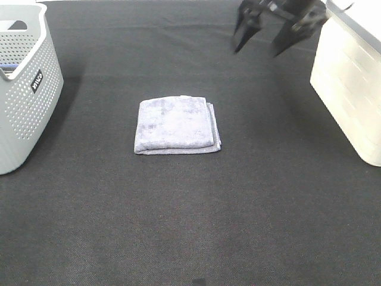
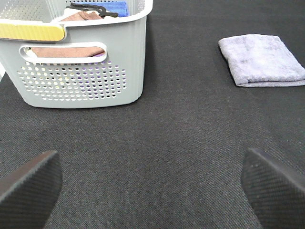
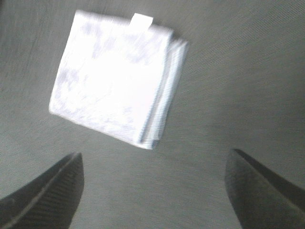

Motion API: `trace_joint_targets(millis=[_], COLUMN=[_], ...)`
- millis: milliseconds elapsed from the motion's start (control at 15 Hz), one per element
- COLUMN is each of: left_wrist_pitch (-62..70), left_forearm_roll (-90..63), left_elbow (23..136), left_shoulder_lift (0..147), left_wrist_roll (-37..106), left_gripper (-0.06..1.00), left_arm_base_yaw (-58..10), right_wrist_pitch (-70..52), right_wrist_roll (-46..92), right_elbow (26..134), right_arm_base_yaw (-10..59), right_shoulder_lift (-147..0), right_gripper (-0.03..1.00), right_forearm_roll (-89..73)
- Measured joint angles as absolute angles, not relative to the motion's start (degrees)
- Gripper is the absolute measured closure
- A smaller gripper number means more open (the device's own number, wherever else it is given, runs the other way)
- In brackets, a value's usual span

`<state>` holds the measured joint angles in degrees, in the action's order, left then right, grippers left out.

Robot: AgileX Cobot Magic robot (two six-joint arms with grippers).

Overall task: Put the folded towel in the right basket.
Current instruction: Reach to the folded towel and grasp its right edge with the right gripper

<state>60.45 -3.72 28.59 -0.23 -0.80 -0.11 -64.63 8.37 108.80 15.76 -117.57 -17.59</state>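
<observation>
A folded lavender-grey towel [image 1: 177, 125] lies flat on the black table near the middle. It also shows in the left wrist view [image 2: 260, 59] and in the right wrist view [image 3: 116, 76], where it looks washed out. The right basket [image 1: 351, 89] is cream-white and stands at the right edge. My right gripper [image 1: 261, 37] hangs open and empty above the table, behind and right of the towel, close to that basket. My left gripper [image 2: 152, 183] is open and empty, high over the table; it is out of the exterior view.
A grey perforated basket [image 1: 24, 89] stands at the left edge. In the left wrist view [image 2: 78, 57] it holds brown and blue cloths and a black hanger-like item. The black cloth table [image 1: 190, 226] spreads around the towel.
</observation>
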Motion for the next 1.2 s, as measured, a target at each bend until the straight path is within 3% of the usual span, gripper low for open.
trace_joint_targets(millis=[267,1200], left_wrist_pitch=[60.45,60.45], left_forearm_roll=[-3.72,-3.72], left_elbow=[28.59,28.59], left_shoulder_lift=[-0.23,-0.23], left_wrist_roll=[-0.8,-0.8], left_gripper=[-0.02,-0.02], left_arm_base_yaw=[-0.11,-0.11], right_wrist_pitch=[-69.33,-69.39], right_wrist_roll=[8.48,15.76], right_elbow=[119.06,125.08], right_arm_base_yaw=[15.76,15.7], right_shoulder_lift=[-130.92,-146.96], right_gripper=[0.2,0.2], right_forearm_roll=[-22.69,-30.31])
